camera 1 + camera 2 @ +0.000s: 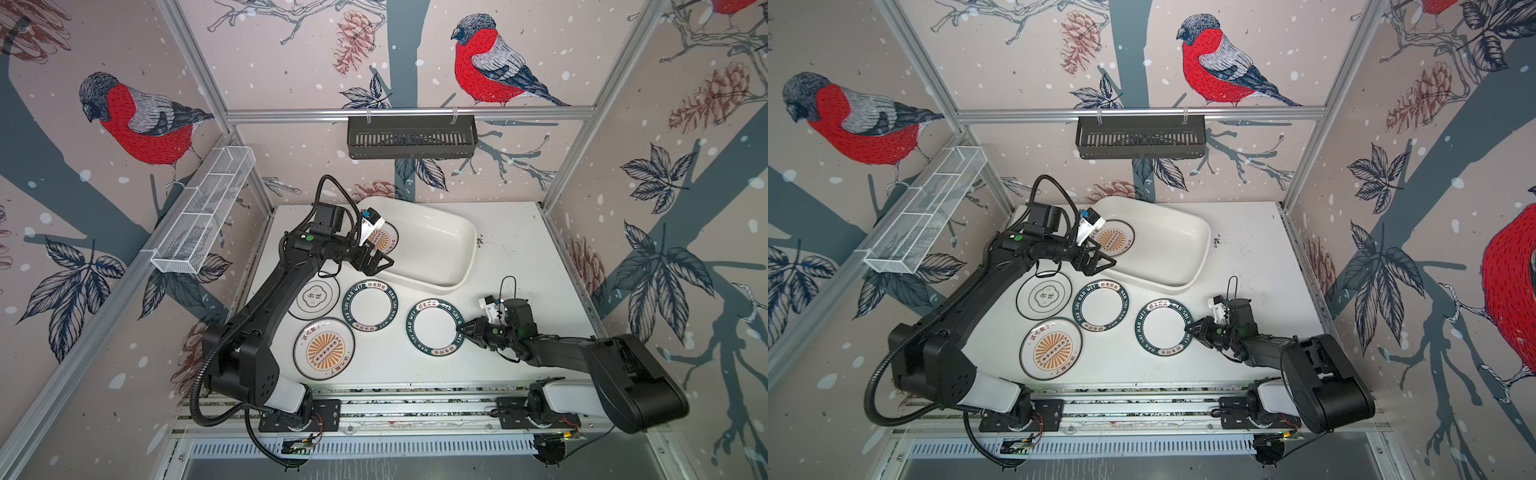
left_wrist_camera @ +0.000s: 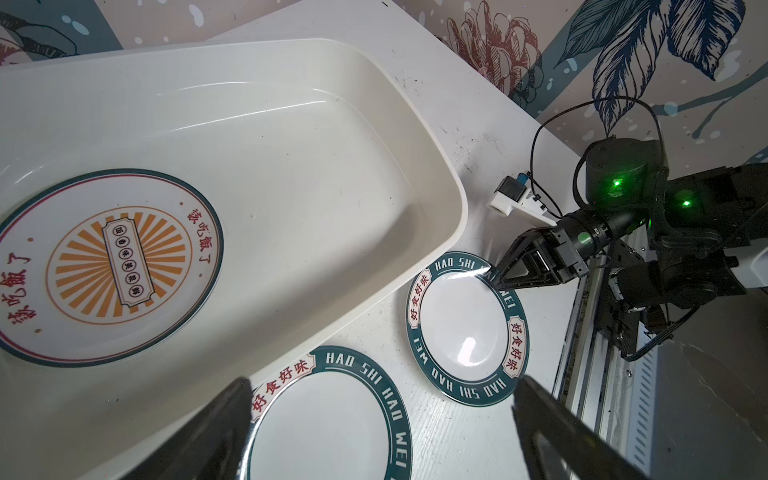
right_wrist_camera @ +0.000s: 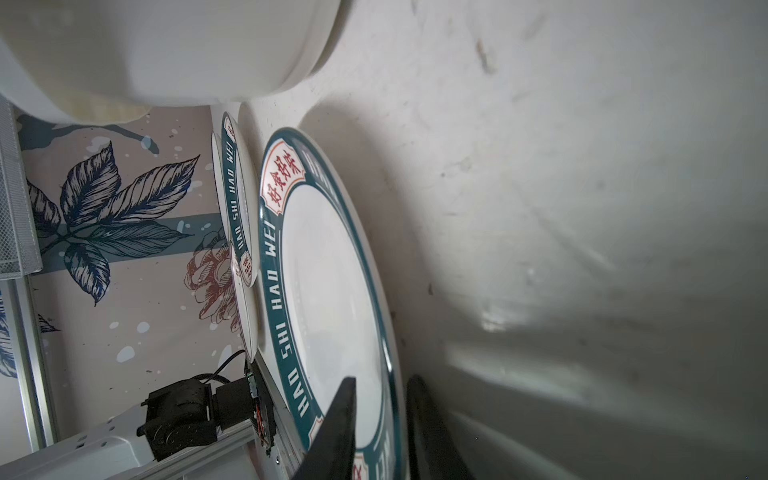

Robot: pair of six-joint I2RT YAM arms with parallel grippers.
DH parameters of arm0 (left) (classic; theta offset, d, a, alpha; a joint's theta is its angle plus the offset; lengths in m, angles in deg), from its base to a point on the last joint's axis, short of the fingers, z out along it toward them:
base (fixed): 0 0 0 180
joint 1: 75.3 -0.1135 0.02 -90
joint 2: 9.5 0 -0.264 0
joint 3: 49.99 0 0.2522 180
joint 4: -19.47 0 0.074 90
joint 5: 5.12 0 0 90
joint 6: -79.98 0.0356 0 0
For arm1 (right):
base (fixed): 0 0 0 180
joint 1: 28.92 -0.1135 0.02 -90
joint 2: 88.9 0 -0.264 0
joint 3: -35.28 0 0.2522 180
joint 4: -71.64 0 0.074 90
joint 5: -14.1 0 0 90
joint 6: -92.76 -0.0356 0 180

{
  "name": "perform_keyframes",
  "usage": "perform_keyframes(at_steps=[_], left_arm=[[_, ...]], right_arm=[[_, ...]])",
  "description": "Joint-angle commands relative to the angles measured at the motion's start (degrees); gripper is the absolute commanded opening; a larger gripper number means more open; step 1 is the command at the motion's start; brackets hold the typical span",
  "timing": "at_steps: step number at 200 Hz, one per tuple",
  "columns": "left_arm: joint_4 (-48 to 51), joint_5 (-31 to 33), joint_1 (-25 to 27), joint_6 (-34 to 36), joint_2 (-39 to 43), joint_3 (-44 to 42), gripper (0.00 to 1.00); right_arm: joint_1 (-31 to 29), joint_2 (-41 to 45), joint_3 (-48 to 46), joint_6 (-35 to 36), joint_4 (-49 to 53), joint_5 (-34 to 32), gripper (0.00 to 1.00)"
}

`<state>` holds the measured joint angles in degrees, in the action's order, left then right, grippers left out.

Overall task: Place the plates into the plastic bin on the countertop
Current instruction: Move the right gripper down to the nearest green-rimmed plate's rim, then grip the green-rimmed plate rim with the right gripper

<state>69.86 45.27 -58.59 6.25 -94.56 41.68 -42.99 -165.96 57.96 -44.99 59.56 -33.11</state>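
Note:
The white plastic bin [image 1: 446,253] stands at the back of the countertop [image 1: 519,266] and holds one sunburst plate [image 1: 385,237]. In front of it lie a quatrefoil plate [image 1: 319,297], a green-rimmed plate [image 1: 370,305], a sunburst plate [image 1: 324,349] and a second green-rimmed plate [image 1: 434,328]. My left gripper [image 1: 380,266] hangs open and empty over the bin's near left rim, also seen in the left wrist view [image 2: 382,386]. My right gripper [image 1: 460,328] is closing on the right rim of the second green-rimmed plate [image 3: 328,266], one finger above it and one below.
A black slatted basket [image 1: 411,137] hangs on the back rail and a white wire-mesh basket [image 1: 203,212] on the left rail. Aluminium rails [image 1: 415,405] edge the countertop in front. The bin's right half is bare.

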Motion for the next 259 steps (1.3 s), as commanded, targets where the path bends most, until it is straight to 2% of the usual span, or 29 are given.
perform_keyframes(at_steps=[1, 159, 259], left_arm=[[0.2, -0.7, 0.0, 0.0, 0.6, -0.3, 0.97], [0.2, -0.7, 0.0, 0.0, 1.5, -0.9, 0.97], [0.2, -0.7, 0.1, -0.1, 1.7, -0.7, 0.97]], right_arm=[[0.4, -1.6, -0.6, 1.3, 4.8, -4.7, 0.24], [2.7, -5.0, -2.5, 2.0, -0.4, -2.0, 0.10], [4.4, 0.9, -1.5, 4.4, 3.9, 1.1, 0.03]])
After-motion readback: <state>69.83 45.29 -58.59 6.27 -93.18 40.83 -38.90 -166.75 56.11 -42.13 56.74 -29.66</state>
